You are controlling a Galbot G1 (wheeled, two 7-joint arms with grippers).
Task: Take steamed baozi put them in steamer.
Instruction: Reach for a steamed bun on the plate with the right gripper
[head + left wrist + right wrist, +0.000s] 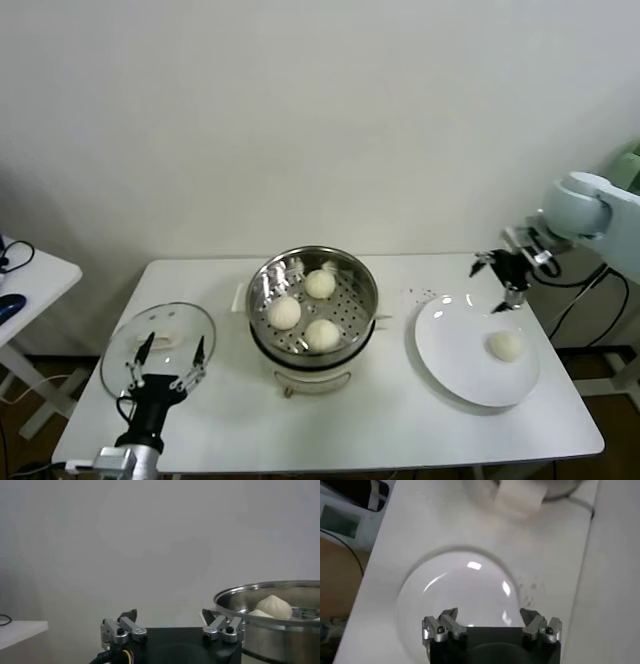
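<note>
Three baozi [303,310] sit in the steamer [262,285]; the right claw [505,283], fingers apart, hovers high above the plate and must descend on the last bun [505,345].

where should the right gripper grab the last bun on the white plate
Probably across the widest middle of the round cream-white bun, coming straight down: it sits alone on the flat white plate, free on every side. The open right gripper hovers over the plate.

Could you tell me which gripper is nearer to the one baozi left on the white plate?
Right. The right gripper hangs open high above the plate, close to the baozi. The left gripper is open across the table, over the glass lid, beyond the steamer.
</note>
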